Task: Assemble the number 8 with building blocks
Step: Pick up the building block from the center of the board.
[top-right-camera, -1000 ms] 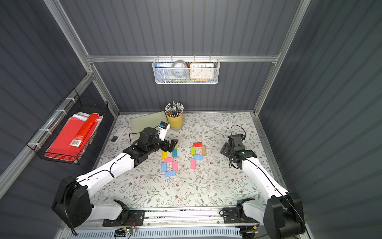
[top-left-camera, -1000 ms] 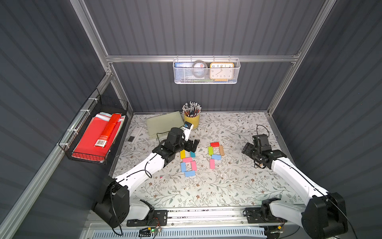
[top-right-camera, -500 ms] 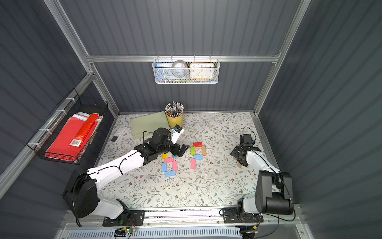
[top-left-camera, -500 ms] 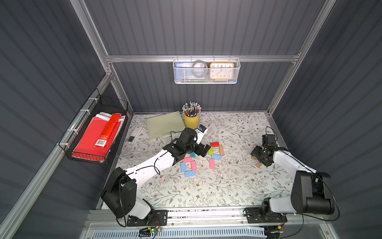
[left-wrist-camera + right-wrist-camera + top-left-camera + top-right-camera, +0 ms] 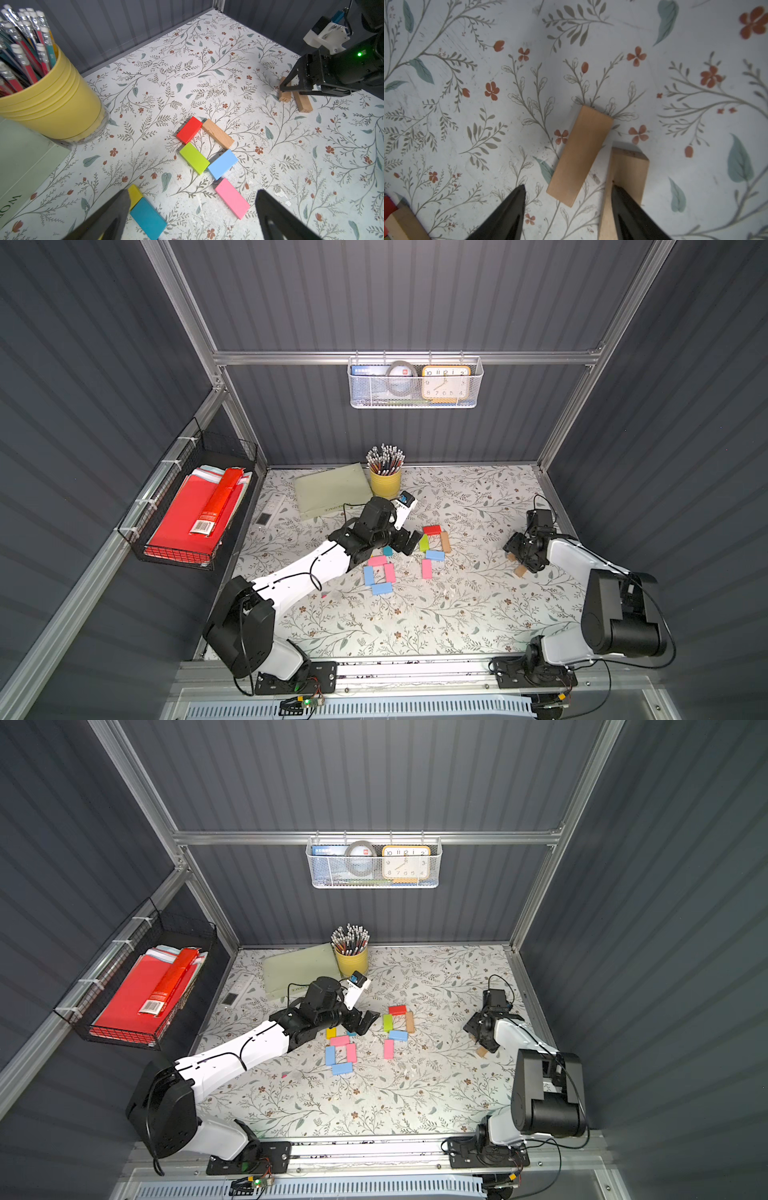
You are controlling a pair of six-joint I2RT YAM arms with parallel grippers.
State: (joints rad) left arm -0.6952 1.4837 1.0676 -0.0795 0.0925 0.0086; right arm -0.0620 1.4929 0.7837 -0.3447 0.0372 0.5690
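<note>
Building blocks lie in two groups mid-table. Red [image 5: 431, 529], lime [image 5: 423, 542], tan [image 5: 445, 541] and light blue [image 5: 434, 555] blocks form one square loop, with a pink block [image 5: 427, 568] below it. Left of them is a pink and light blue square [image 5: 379, 574], with teal [image 5: 148, 218] and yellow [image 5: 135, 195] blocks above. My left gripper [image 5: 192, 199] hovers open between the groups, holding nothing. At the far right, my right gripper [image 5: 568, 189] stands open low over two loose tan blocks. One tan block [image 5: 580, 153] ends between its jaws. The other tan block [image 5: 627, 172] lies under one finger.
A yellow cup of pencils [image 5: 385, 472] and a pale green pad [image 5: 332, 489] stand at the back, behind my left arm. The right wall [image 5: 557, 506] runs close beside my right gripper. A wire basket with red folders [image 5: 195, 510] hangs on the left wall.
My left gripper has reached rightward toward the middle blocks, still wide open. My right arm has folded back, bringing its gripper down over the tan blocks with narrower jaws.
</note>
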